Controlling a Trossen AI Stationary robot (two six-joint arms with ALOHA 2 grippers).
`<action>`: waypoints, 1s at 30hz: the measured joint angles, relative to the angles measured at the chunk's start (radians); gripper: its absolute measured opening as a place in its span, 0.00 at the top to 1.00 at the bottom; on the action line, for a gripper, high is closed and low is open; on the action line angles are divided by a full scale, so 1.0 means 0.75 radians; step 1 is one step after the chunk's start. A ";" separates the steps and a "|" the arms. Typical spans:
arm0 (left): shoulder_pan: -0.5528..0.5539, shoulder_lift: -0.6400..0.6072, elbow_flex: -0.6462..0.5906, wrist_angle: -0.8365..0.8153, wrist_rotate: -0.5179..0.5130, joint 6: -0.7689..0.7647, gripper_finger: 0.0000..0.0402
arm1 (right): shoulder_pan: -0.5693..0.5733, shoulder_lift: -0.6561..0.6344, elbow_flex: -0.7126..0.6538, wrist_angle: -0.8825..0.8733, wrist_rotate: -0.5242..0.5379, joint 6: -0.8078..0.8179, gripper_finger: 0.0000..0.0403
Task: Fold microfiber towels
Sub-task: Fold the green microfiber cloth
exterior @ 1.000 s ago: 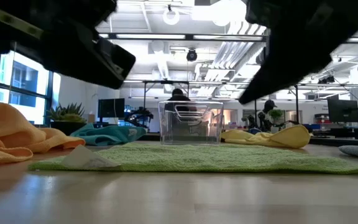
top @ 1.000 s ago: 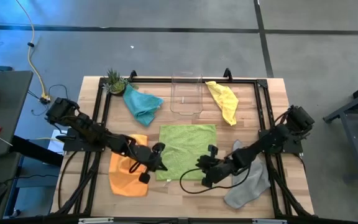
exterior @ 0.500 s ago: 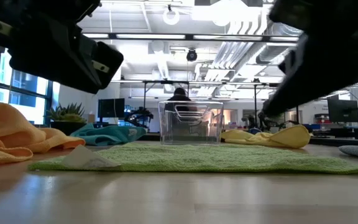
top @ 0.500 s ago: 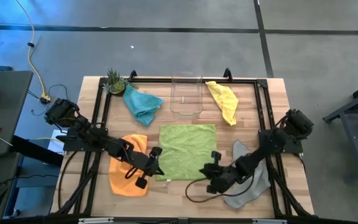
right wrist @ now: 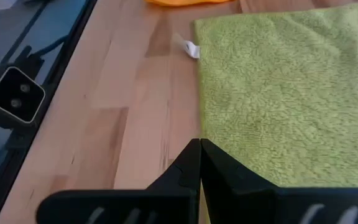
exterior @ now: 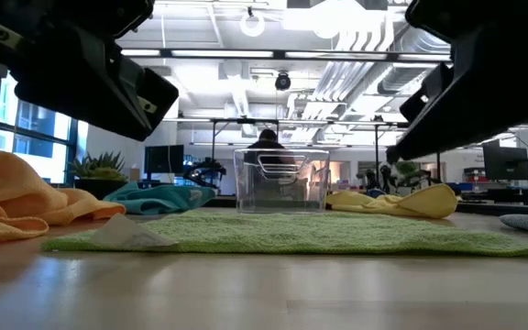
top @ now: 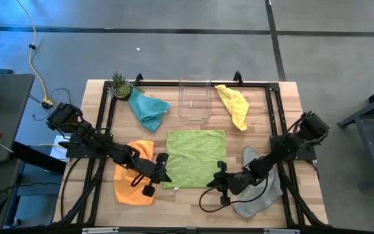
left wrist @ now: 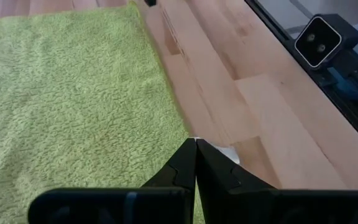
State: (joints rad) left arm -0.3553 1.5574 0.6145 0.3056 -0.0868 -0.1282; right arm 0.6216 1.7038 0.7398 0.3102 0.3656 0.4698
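Lime green towel (top: pixel 196 158) lies flat mid-counter (top: pixel 284 107); left claw (top: pixel 158 174) pinched closed, empty, at its near left corner by the white tag (left wrist: pixel 224 151); right claw (top: pixel 222 184) likewise closed and empty at the near right corner; orange towel (top: pixel 133 174), grey towel (top: pixel 265 192) flank it.
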 joint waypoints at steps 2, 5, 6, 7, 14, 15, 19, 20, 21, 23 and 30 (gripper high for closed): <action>0.000 0.000 0.001 -0.011 0.000 0.000 1.00 | -0.001 -0.035 0.017 -0.071 0.000 0.001 1.00; 0.006 0.000 0.001 -0.032 0.000 0.000 1.00 | 0.000 -0.081 0.049 -0.226 0.000 0.051 1.00; 0.011 0.000 0.001 -0.039 0.001 0.000 1.00 | 0.000 -0.095 0.062 -0.293 0.000 0.071 1.00; 0.014 0.000 0.001 -0.042 0.001 0.000 1.00 | 0.000 -0.106 0.081 -0.364 0.001 0.091 1.00; 0.030 -0.001 0.001 -0.045 0.009 0.021 0.99 | 0.000 -0.108 0.259 -0.903 -0.059 0.213 0.99; 0.030 -0.001 0.001 -0.043 0.009 0.021 0.98 | 0.000 -0.108 0.282 -0.959 -0.066 0.219 0.98; 0.030 -0.002 0.001 -0.044 0.009 0.011 0.95 | 0.011 -0.108 0.358 -1.092 -0.150 0.252 0.90; 0.030 -0.002 0.001 -0.044 0.017 0.010 0.94 | 0.020 -0.107 0.373 -1.115 -0.181 0.267 0.87; 0.030 -0.002 0.001 -0.047 0.034 0.011 0.92 | 0.031 -0.107 0.385 -1.140 -0.196 0.277 0.84; 0.030 -0.002 0.001 -0.055 0.066 0.014 0.90 | 0.060 -0.108 0.398 -1.177 -0.209 0.297 0.77; 0.024 -0.002 0.001 -0.065 0.040 0.014 0.80 | 0.155 -0.107 0.412 -1.294 -0.183 0.390 0.62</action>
State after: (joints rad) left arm -0.3373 1.5562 0.6155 0.2571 -0.0565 -0.1174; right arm 0.7376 1.6234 1.0489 -0.6600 0.2287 0.7621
